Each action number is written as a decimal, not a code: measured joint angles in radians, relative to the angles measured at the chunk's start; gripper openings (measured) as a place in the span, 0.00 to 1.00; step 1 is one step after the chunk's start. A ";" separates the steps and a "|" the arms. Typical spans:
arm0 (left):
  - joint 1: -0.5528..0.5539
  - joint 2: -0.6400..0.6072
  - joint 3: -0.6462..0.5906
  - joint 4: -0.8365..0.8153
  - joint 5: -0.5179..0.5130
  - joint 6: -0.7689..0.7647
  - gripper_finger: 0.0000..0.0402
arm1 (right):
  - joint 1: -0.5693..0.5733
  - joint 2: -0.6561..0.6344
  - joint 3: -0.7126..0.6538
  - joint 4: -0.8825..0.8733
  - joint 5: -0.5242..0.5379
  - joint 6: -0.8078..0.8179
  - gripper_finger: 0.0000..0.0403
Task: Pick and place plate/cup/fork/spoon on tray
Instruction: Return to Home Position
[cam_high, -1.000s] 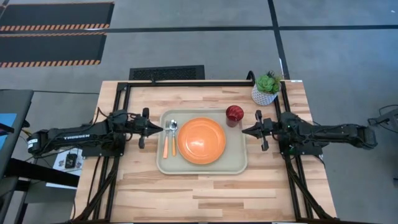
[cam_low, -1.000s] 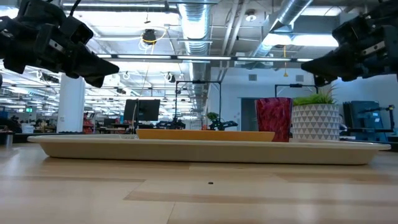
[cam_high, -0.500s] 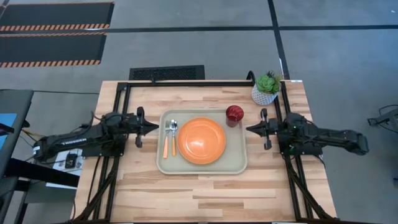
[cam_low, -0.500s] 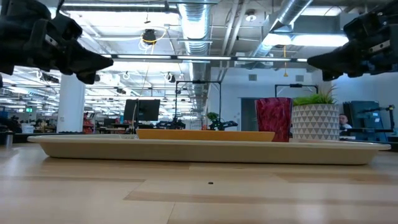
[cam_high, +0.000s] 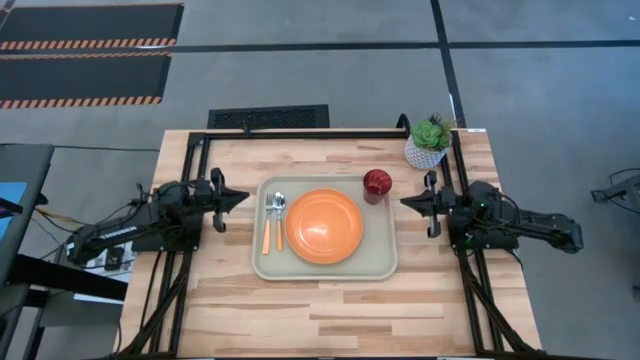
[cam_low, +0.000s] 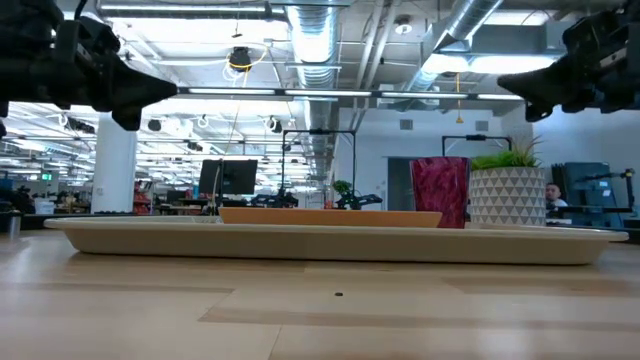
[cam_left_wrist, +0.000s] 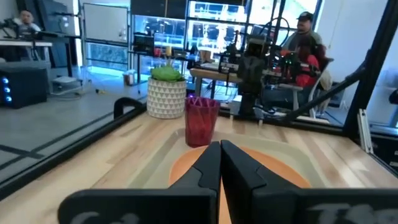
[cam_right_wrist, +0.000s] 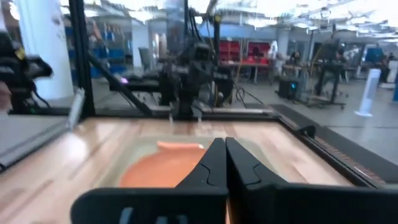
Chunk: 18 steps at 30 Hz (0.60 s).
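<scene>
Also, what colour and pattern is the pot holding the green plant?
White, with a raised triangular facet pattern; the small round plant pot shows it best in the low view.

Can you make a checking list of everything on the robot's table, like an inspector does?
Surface: wooden table, bare around the tray.
Job's things: beige tray holds the orange plate, fork and spoon side by side, red cup in a corner.
Clutter: white pot with a green plant, off the tray.
Grippers: left gripper and right gripper shut, holding nothing, one off each end of the tray.
Cables: black ones by the left arm.
Surroundings: grey floor, striped mats; people at desks behind.
</scene>
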 joint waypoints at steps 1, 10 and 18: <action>0.000 0.001 0.000 0.000 -0.003 0.001 0.00 | 0.004 0.000 0.000 0.017 0.002 0.009 0.01; 0.000 0.001 -0.001 -0.004 -0.044 -0.050 0.00 | 0.070 0.001 0.000 0.029 0.217 0.055 0.02; 0.000 0.004 -0.001 -0.004 -0.045 -0.057 0.00 | 0.076 0.001 -0.001 -0.058 0.215 0.156 0.09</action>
